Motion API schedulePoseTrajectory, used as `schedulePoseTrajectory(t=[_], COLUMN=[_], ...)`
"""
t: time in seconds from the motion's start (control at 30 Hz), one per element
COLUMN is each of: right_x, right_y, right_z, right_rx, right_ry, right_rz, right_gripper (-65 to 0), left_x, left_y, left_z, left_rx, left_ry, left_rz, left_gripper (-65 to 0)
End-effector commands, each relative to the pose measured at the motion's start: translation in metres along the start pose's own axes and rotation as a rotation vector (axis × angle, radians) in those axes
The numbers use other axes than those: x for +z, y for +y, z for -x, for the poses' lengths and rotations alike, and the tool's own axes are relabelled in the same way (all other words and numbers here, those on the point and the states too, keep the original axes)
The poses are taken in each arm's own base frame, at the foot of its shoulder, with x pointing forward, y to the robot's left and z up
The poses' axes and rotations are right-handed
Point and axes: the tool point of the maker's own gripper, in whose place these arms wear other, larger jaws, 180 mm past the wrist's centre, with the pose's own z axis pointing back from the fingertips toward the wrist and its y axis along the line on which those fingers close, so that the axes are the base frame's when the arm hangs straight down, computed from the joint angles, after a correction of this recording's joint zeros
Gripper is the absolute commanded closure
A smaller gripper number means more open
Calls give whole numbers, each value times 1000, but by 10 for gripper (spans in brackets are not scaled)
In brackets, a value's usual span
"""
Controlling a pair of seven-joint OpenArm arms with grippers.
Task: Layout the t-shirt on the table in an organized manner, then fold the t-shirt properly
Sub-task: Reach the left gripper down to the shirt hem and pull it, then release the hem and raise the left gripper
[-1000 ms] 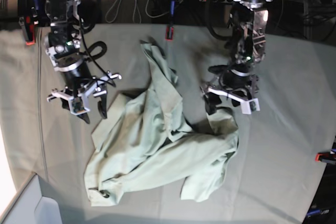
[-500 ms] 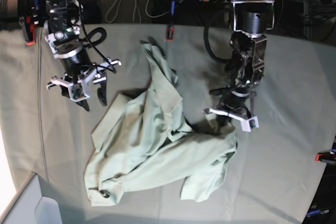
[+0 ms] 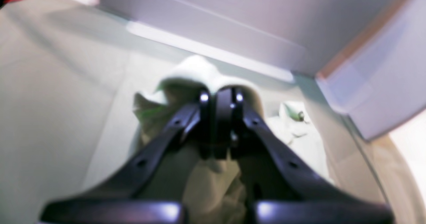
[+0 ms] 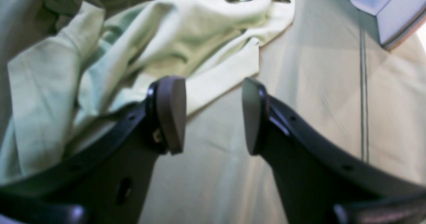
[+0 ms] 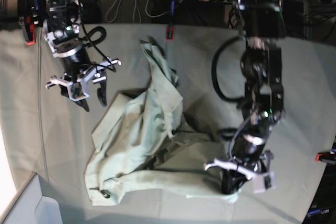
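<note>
t-shirt [image 5: 152,140] | left pincer [image 3: 218,101] pinches it | base view: grip hidden

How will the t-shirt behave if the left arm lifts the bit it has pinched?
Probably floppy: the t-shirt lies in soft bunched folds, so the rest should sag and trail. The left gripper is shut on a small bunch near one edge, so it will likely hang unevenly. It looks light; thin cloth might slip out.

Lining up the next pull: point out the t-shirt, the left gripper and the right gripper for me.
t-shirt [image 5: 136,145], base view, on its bunched middle.
left gripper [image 3: 218,99], left wrist view, at the closed fingertips pinching shirt fabric.
right gripper [image 4: 213,115], right wrist view, in the gap between open fingertips.
</note>
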Motion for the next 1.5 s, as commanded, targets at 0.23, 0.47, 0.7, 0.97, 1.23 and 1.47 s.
schedulePoseTrajectory(t=[0.23, 0.47, 0.7, 0.97, 1.23, 1.47], right_x=[7, 15, 19, 19, 18, 18], right_y=[-23, -29, -26, -25, -26, -25], right_z=[-18, -9, -10, -11, -14, -13], right_rx=[-50, -80, -81, -79, -78, -78], right_ry=[-65, -44, -43, -47, -53, -52], right_rz=[92, 134, 133, 128, 128, 128], right_gripper=[-280, -280, -280, -280, -280, -280], left_x=[-96, -171, -164, -117, -32, -10], left_y=[-75, -98, -99, -47, 58, 68], left_z=[-97, -71, -19, 62, 138, 176], left_rx=[-76, -13, -75, -91, 163, 218], left_ry=[-94, 88, 139, 261, 312, 386], left_rz=[160, 115, 124, 82, -124, -166], left_gripper=[0, -10, -410, -650, -650, -650])
